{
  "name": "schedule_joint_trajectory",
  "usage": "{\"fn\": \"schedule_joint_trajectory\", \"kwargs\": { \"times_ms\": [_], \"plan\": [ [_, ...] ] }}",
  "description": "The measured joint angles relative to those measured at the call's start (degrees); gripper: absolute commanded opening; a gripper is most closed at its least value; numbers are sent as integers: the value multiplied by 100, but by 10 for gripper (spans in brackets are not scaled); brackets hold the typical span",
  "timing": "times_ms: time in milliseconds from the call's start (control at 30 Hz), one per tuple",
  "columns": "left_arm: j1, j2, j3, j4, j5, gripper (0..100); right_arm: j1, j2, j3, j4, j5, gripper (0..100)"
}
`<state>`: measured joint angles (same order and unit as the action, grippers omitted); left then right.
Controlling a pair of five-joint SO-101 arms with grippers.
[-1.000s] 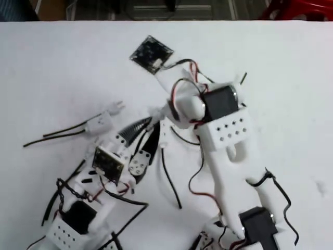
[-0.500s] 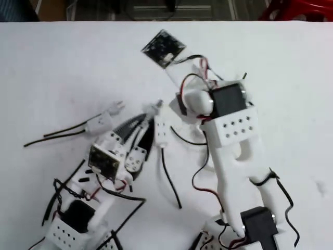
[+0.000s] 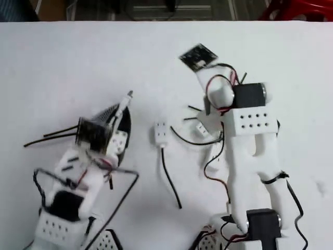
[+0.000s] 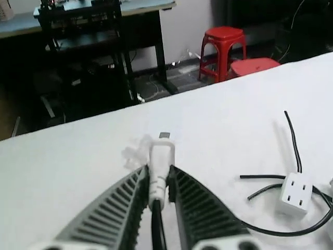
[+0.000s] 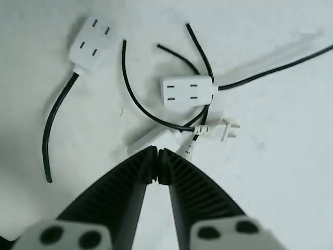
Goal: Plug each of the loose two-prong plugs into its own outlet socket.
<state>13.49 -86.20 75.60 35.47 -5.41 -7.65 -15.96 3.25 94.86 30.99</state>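
Note:
My left gripper (image 4: 158, 179) is shut on a white two-prong plug (image 4: 158, 166) and holds it prongs forward above the table; from above, the plug (image 3: 126, 99) sticks out past the left gripper (image 3: 120, 112). One white outlet socket (image 3: 160, 134) with a black cord lies mid-table, to the right of that plug. Under the right arm sits a second socket (image 5: 187, 92), with another loose plug (image 5: 216, 130) lying on the table beside it. My right gripper (image 5: 157, 156) hovers shut and empty just short of that plug.
Black cords (image 3: 52, 134) trail off to the left of the left arm, and the first socket's cord (image 3: 170, 177) runs toward the table's front. Loose cord ends (image 5: 177, 57) cross around the second socket. A red stool (image 4: 223, 44) stands beyond the table's far edge.
The left arm swung left, away from the middle socket, and still holds the same plug. The right arm moved right, off the middle socket.

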Motion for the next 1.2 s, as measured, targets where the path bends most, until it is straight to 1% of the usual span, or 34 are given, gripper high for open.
{"fn": "schedule_joint_trajectory", "kwargs": {
  "times_ms": [100, 167, 300, 400, 533, 600, 667, 767, 833, 933, 1033, 1100, 1200],
  "plan": [
    [-149, 1266, -800, 211, 0, 24, 264, 0, 343, 0, 0, 19],
    [-229, 2154, -1433, 527, -132, 24, 440, 0, 589, 0, 0, 19],
    [-237, 3736, -2796, 1363, -668, 24, 501, 0, 1125, -105, 0, 19],
    [-290, 4536, -3763, 1899, -1046, 24, 510, 0, 1635, -466, 0, 22],
    [-404, 5222, -4747, 2391, -1793, 24, 492, 0, 2338, -1178, -9, 22],
    [-492, 5547, -5108, 2426, -2163, 24, 492, 0, 2699, -1547, -18, 23],
    [-624, 6004, -5424, 2382, -2593, 24, 492, 0, 3033, -1952, -211, 24],
    [-826, 6998, -6075, 2356, -3270, 24, 501, 0, 3314, -2365, -554, 24],
    [-853, 7754, -6637, 2567, -3763, 24, 501, 0, 3481, -2523, -624, 24],
    [-791, 8888, -7657, 3279, -4571, 24, 598, 0, 3877, -2910, -659, 24],
    [-536, 9908, -8809, 4185, -5292, 24, 941, -9, 4264, -3402, -668, 24],
    [-334, 10514, -9582, 4738, -5600, 24, 1266, -18, 4484, -3675, -677, 24],
    [-79, 11358, -10611, 5248, -5767, 24, 1574, -35, 4818, -4009, -677, 24]
  ]
}}
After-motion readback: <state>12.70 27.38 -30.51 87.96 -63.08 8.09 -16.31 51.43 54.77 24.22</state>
